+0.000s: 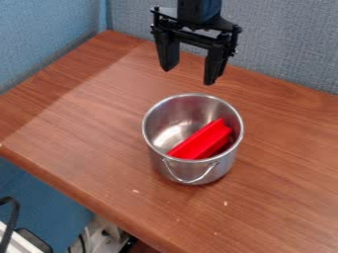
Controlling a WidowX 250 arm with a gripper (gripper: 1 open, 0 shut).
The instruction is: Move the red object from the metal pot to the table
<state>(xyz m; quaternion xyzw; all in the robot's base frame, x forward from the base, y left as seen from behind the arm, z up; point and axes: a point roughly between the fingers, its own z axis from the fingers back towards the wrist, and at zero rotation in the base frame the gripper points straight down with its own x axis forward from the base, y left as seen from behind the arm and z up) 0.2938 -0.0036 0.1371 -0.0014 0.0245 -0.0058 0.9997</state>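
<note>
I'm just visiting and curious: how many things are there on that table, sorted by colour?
Red: 1, the block, lying tilted inside the pot.
Silver: 1, the pot on the table.
Black: 1, the open pincer, above the table behind the pot.
Total: 3

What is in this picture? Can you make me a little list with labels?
pot: metal pot standing upright on the table
block: red object lying slanted inside the pot
table: brown wooden table
gripper: gripper open, above and behind the pot, holding nothing
wall: blue, behind the table
</note>
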